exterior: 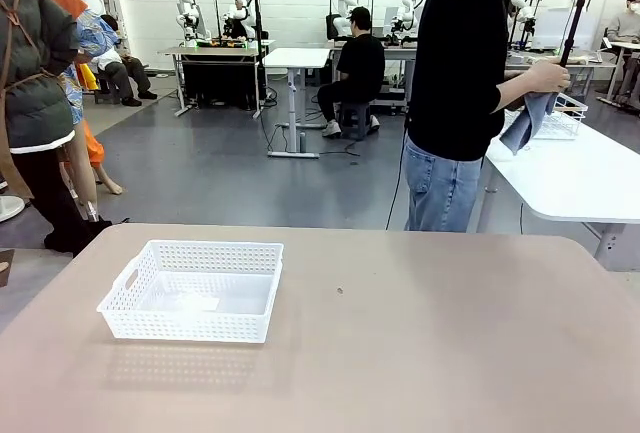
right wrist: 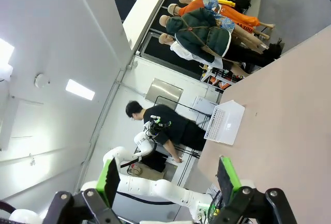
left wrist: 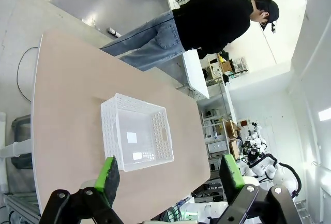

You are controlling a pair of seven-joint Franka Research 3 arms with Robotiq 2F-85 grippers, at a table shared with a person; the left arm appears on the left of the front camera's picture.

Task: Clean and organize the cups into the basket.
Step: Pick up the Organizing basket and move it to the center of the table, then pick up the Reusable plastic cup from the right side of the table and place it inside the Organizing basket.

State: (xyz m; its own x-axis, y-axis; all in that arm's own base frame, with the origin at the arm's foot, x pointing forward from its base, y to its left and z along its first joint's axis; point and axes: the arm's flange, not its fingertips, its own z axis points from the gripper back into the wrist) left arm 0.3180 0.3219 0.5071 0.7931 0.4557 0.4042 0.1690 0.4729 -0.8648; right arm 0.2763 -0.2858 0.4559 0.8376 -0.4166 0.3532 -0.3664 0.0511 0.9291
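While looking across the table [exterior: 420,353], found the basket [exterior: 185,325] on its left part, upright, open side up and empty: bare white floor inside, no cups between the lattice walls. Saw bare tabletop around it, save for a small dark speck [exterior: 340,290] near the middle. Judged the task as not yet started: nothing wiped, nothing packed.

Found the left claw [left wrist: 168,164] open, green pads wide apart, gripping nothing, held above the table and aimed nearly level across it with the basket in view, well apart from it. Found the right claw [right wrist: 166,162] open likewise and empty, pointed along the table's side toward the room, with the basket far off in its view.

Noted the person [exterior: 460,63] at the far side, turned toward a white side table [exterior: 580,183], one hand [exterior: 550,75] raised with a blue-grey cloth [exterior: 525,123] hanging from it. Took the cloth as a likely sign of wiping to come, as a guess only. Noted a thin dark rod [exterior: 572,28] rising by that hand; could not tell whether held. Noted a wire basket [exterior: 565,118] on the side table, just beside the cloth; could not make out its contents.

Reckoned the whole job as remaining: get cups onto the table, wipe each, lay all in the basket, probably side by side. Expected no work for either claw before arrival of cups within reach.
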